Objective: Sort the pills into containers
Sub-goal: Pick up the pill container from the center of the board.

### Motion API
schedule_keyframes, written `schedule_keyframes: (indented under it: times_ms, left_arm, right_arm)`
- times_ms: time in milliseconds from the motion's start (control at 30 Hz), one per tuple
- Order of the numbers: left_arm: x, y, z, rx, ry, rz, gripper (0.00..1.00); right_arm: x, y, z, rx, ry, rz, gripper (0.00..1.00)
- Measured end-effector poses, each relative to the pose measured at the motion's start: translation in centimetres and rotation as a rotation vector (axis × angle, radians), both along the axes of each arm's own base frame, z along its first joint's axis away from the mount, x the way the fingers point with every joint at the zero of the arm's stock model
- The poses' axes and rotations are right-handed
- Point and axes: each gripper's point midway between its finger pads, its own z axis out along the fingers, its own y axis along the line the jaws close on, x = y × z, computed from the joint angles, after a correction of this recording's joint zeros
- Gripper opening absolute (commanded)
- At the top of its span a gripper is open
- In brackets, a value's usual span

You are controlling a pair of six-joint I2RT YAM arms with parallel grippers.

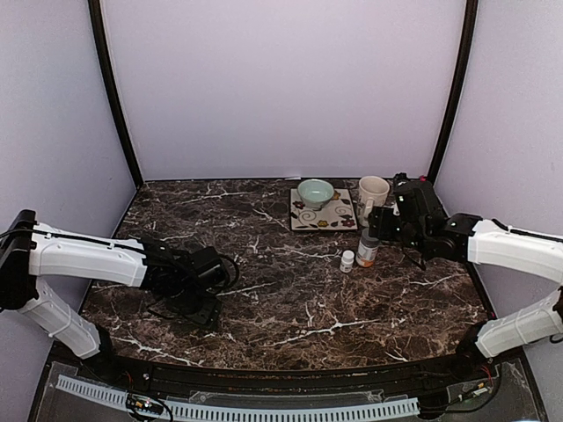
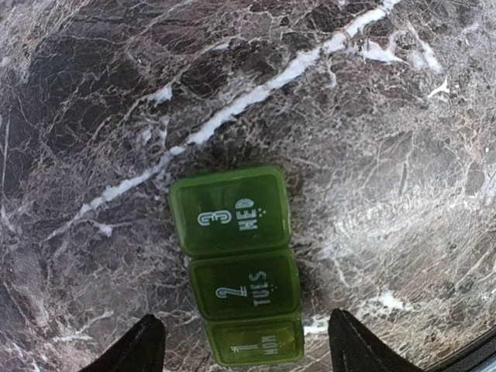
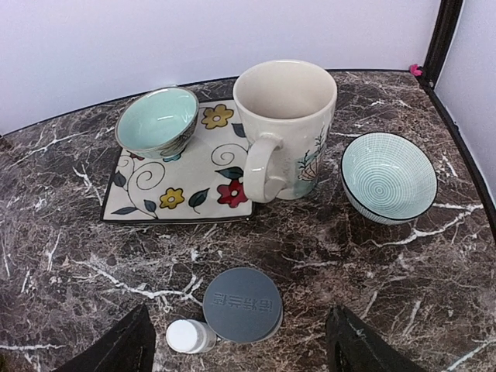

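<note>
The overhead camera looks down from behind me; my left wrist view hugs the pill organiser (image 2: 240,263); my right shares the mug (image 3: 285,124) with overhead.

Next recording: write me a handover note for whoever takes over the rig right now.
Left end effector: open, over the pill organiser, holding nothing.
Right end effector: open, lined up with the grey-capped bottle, not gripping it; white-capped bottle stands beside it.
Done: nothing visible; organiser lids shut, both bottles capped, no pills in view.
Left: open bottle and lids, sort pills.
</note>
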Motion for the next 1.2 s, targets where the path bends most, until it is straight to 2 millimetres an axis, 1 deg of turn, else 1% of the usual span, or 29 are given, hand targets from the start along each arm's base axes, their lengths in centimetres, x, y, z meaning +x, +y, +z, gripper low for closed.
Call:
schedule_keyframes:
  times_ms: [433, 700, 833, 967, 1100, 1200]
  left_arm:
    - [1.2, -0.6, -1.1, 0.017, -0.02, -0.004, 0.73]
    - [2.0, -0.5, -1.0, 0.002, -0.03, 0.01, 0.65]
    - [2.3, -0.6, -1.0, -0.011, -0.031, 0.012, 0.62]
    - [2.3, -0.8, -1.1, -0.02, -0.024, 0.008, 0.6]
    - [2.2, -0.8, -1.3, -0.019, -0.014, 0.007, 0.6]
    - [2.0, -0.8, -1.5, -0.017, -0.005, 0.006, 0.56]
  right_arm:
    - [-0.8, 1.0, 0.2, 0.001, -0.003, 0.031, 0.76]
    - [-0.9, 1.2, 0.2, 0.0, -0.004, 0.037, 0.76]
    - [-1.0, 1.3, 0.2, 0.0, -0.003, 0.041, 0.77]
    - [-1.1, 1.5, 0.2, -0.002, -0.001, 0.046, 0.76]
    - [-1.2, 1.4, 0.0, -0.005, 0.007, 0.045, 0.77]
    - [-1.4, 1.5, -0.1, -0.007, 0.012, 0.047, 0.77]
